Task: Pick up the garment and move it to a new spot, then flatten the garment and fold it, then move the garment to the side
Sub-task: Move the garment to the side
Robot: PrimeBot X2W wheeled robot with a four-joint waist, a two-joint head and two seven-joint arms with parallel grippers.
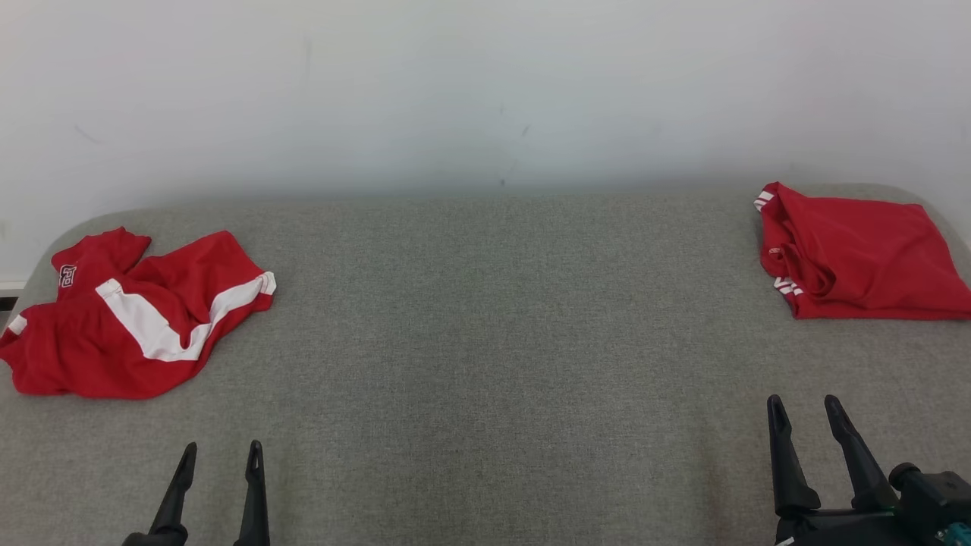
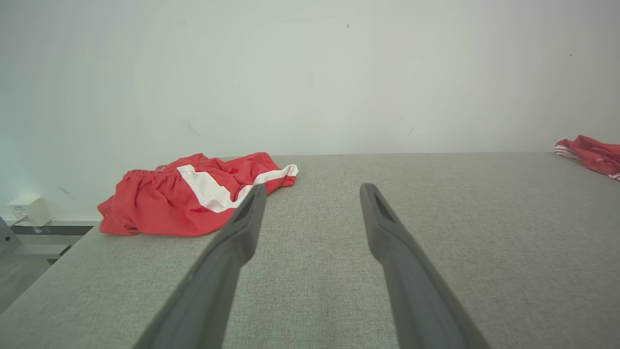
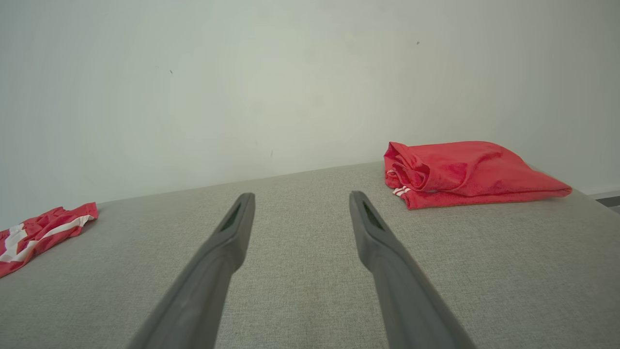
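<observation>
Waistband (image 2: 141, 173) of the crumpled garment (image 2: 164, 209) shows in left wrist view.

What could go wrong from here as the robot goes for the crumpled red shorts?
1. The crumpled shorts lie bunched near the left edge of the table; the open left gripper might pinch several layers or drag them off.
2. The folded red garment at far right looks similar; the open right gripper might grab it by mistake.
</observation>
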